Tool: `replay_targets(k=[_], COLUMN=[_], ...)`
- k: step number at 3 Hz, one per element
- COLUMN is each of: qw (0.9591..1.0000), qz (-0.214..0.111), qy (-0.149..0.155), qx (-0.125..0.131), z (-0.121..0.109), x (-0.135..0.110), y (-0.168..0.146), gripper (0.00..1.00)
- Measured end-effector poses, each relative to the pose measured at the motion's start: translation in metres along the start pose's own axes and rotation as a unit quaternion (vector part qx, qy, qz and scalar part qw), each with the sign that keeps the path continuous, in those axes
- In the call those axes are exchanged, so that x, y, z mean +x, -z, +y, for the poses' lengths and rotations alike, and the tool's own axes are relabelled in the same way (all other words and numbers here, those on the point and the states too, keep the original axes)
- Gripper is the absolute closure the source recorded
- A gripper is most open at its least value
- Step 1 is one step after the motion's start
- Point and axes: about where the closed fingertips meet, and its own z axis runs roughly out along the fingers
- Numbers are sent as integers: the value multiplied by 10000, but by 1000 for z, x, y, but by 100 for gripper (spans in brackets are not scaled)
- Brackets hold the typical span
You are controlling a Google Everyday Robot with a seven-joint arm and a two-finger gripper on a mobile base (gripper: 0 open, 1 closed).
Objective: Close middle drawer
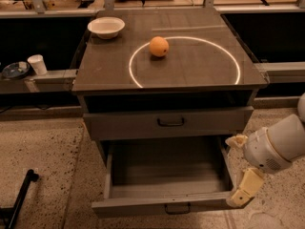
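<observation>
Your gripper [236,171] hangs open and empty just beside the right front corner of the middle drawer [143,205], which stands pulled well out beneath the top drawer [124,126], so you seem placed to push its front inward.

No writing, label, brand, number or sign can be read on anything in view. The bright ring [237,70] on the desk [200,75] is a plain circle. The gripper [233,171] hangs below the desk's front right corner, its fingers [247,190] spread apart, just beside the right side of the open middle drawer [143,206].
</observation>
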Motion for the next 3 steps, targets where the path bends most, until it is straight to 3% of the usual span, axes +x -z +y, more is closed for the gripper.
replay_targets(k=[1,2,3], qw=[9971,9843,9742], qz=[-699,-1706,-2165], qy=[131,215,631], qx=[-279,-398,-118], z=[-2,-2,-5], x=[11,30,51], y=[-35,-85,-108], gripper=[0,0,0])
